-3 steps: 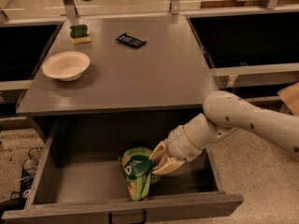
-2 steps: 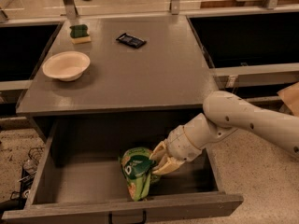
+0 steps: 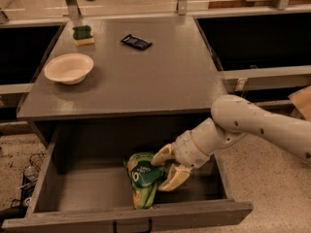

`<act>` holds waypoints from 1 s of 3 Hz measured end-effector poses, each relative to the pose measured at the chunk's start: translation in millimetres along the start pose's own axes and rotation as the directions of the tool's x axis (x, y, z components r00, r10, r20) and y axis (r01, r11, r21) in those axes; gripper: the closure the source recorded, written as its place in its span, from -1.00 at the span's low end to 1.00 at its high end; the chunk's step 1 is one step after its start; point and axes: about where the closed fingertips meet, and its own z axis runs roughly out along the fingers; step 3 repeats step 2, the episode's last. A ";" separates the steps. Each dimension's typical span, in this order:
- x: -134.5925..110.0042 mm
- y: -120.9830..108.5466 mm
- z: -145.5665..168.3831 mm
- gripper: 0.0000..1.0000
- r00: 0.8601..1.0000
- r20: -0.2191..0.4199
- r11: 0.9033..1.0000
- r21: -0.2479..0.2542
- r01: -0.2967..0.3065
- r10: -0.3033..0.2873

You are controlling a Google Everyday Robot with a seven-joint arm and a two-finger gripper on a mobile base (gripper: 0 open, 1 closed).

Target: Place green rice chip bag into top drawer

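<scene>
The green rice chip bag (image 3: 142,177) is a wrinkly light-green bag with a darker green round patch. It lies inside the open top drawer (image 3: 87,193), near the middle and towards the front panel. My gripper (image 3: 158,175) reaches into the drawer from the right. Its two pale fingers (image 3: 164,154) are spread apart at the bag's right edge, one above and one below it. The gripper is open. The drawer's small black handle (image 3: 131,226) shows at the bottom edge.
On the grey counter top (image 3: 160,76) above the drawer stand a white bowl (image 3: 69,68) at the left, a green-and-yellow sponge (image 3: 83,35) at the back left and a small black wrapper (image 3: 136,41) at the back. My arm (image 3: 262,125) spans the right side.
</scene>
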 end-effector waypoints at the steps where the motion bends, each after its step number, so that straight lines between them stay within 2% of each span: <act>1: 0.0 0.0 0.0 -1.00 1.000 0.000 1.000 0.000 0.000 0.000; 3: 0.0 0.0 0.0 -1.00 1.000 0.000 1.000 0.000 0.000 0.000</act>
